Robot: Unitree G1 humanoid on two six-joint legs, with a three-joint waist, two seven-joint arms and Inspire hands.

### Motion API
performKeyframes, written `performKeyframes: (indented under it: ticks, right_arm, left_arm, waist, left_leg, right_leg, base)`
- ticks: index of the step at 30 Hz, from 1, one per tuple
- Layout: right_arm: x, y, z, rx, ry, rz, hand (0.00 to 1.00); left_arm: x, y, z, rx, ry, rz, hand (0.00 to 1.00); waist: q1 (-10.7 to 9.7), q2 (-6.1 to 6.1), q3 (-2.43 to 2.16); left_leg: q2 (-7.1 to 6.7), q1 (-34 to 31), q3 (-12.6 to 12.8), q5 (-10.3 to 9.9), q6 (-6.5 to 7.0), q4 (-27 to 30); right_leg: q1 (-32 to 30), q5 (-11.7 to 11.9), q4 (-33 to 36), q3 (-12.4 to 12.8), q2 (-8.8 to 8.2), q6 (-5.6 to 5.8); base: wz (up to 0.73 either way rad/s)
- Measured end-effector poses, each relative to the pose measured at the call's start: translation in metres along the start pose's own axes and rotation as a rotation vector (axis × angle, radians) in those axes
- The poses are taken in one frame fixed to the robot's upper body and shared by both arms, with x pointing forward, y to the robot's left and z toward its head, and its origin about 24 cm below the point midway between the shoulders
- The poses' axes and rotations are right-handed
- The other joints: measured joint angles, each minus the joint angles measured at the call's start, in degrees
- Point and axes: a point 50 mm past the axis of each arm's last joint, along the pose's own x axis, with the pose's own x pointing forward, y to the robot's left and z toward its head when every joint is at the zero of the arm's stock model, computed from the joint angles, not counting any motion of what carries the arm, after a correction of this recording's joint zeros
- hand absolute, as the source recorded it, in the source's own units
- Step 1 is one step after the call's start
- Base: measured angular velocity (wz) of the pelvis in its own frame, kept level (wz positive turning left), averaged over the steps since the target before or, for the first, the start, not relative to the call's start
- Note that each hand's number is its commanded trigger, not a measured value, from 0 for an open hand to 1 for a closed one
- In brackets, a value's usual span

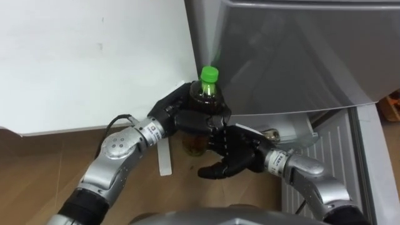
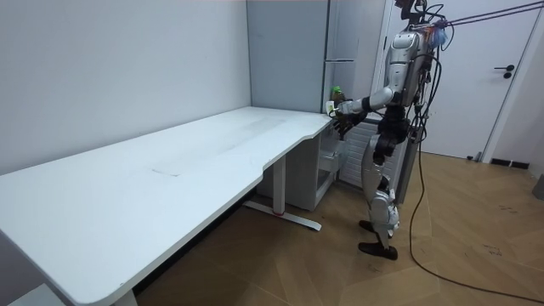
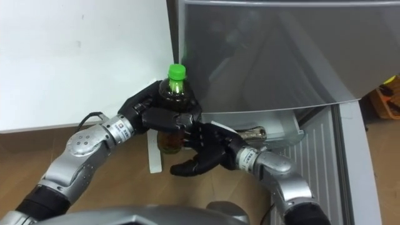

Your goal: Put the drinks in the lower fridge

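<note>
1. The bottle (image 1: 207, 99) sits at frame centre: dark liquid, green cap (image 1: 209, 74), upright, held off the floor (image 1: 37, 169).
2. The fingers of the left hand (image 1: 181, 115) are wrapped round the bottle's upper body just below the cap. The arm comes in from the lower left.
3. The right hand (image 1: 236, 153) is just below and right of the bottle. Its fingers are loosely spread and not closed on anything. The fingertips are up against the bottle's lower part, and the thumb sticks out to the left.
4. Writing: the label zone is mostly covered by fingers, so no print is readable.
5. Edges: the cap is just beside the front corner of the grey fridge (image 1: 300, 50), which fills the upper right. The edge of the white table (image 1: 75, 62) runs across the upper left, close behind the left wrist. The white table leg (image 1: 164, 157) stands just under the left hand.
6. Open room: the lower compartment (image 1: 334, 150) is open at lower right, showing a white ribbed surface, with the right forearm in front of it. There is bare wood floor at lower left.
7. Room view: the robot stands upright at the table's far end, in front of the fridge. Both arms are out towards the table corner.
</note>
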Motion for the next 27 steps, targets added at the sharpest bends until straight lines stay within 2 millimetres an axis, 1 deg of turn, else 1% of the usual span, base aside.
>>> performKeyframes:
  ticks: [3,14,15,16,17,18,19,25,27]
  right_arm:
    - [0.000,0.001,-0.001,-0.001,0.006,0.007,0.00]
    - [0.000,0.002,-0.002,0.025,-0.003,0.021,0.00]
    - [0.000,0.002,-0.002,0.026,-0.003,0.022,0.24]
    - [0.000,0.002,-0.002,0.027,-0.004,0.022,0.54]
    - [0.000,0.002,-0.002,0.035,-0.007,0.022,0.76]
    - [0.001,0.003,-0.004,0.048,-0.008,0.027,0.91]
    - [0.001,0.003,-0.004,0.053,-0.009,0.026,1.00]
    - [0.000,0.001,-0.005,0.056,-0.007,-0.019,1.00]
    - [-0.001,-0.001,-0.005,0.056,-0.001,-0.042,1.00]
  left_arm:
    - [0.000,-0.001,-0.001,0.013,-0.001,-0.009,1.00]
    - [0.001,-0.005,0.000,0.022,-0.010,-0.025,1.00]
    - [0.001,-0.005,0.000,0.023,-0.011,-0.025,1.00]
    - [0.001,-0.005,0.000,0.024,-0.013,-0.024,1.00]
    - [0.002,-0.005,0.000,0.024,-0.014,-0.024,1.00]
    - [0.002,-0.006,0.000,0.025,-0.014,-0.024,1.00]
    - [0.002,-0.006,0.000,0.025,-0.015,-0.023,1.00]
    - [0.003,-0.010,-0.001,0.024,-0.021,-0.032,1.00]
    - [0.005,-0.015,-0.003,0.020,-0.017,-0.063,1.00]
  waist:
    - [0.00,0.35,0.08]
    - [0.08,0.38,0.04]
    - [0.09,0.39,0.05]
    - [0.09,0.39,0.05]
    - [0.11,0.40,0.06]
    - [0.13,0.38,0.06]
    - [0.13,0.35,0.08]
    - [1.09,0.35,0.20]
    - [1.55,0.38,0.31]
  left_leg:
    - [0.00,-0.04,0.01,-0.01,0.01,-0.21]
    - [0.03,-0.02,0.70,0.00,0.01,-0.83]
    - [0.04,0.00,0.80,0.00,0.01,-0.76]
    - [0.04,0.00,0.80,0.00,0.01,-0.72]
    - [0.04,0.02,0.83,0.00,0.01,-0.66]
    - [0.04,0.05,0.83,0.01,0.01,-0.63]
    - [0.03,0.05,0.83,0.01,0.02,-0.62]
    - [0.03,-0.01,1.09,0.00,0.03,-0.72]
    - [0.04,-0.05,1.01,0.00,0.02,-0.66]
  right_leg:
    - [-0.10,0.01,0.12,0.05,0.03,-0.01]
    - [-0.84,0.02,0.77,0.51,0.08,-0.02]
    - [-0.88,0.02,0.77,0.55,0.09,-0.03]
    - [-0.90,0.02,0.77,0.58,0.09,-0.03]
    - [-0.90,0.02,0.77,0.60,0.10,-0.03]
    - [-0.90,0.02,0.81,0.64,0.09,-0.03]
    - [-0.92,0.02,0.82,0.64,0.09,-0.03]
    - [-1.30,0.02,0.75,0.61,0.13,-0.03]
    - [-1.10,0.02,0.74,0.65,0.11,-0.03]
  base:
    - [0.00]
    - [-0.02]
    - [0.00]
    - [0.00]
    - [0.00]
    - [0.00]
    - [0.00]
    - [-0.02]
    - [0.00]
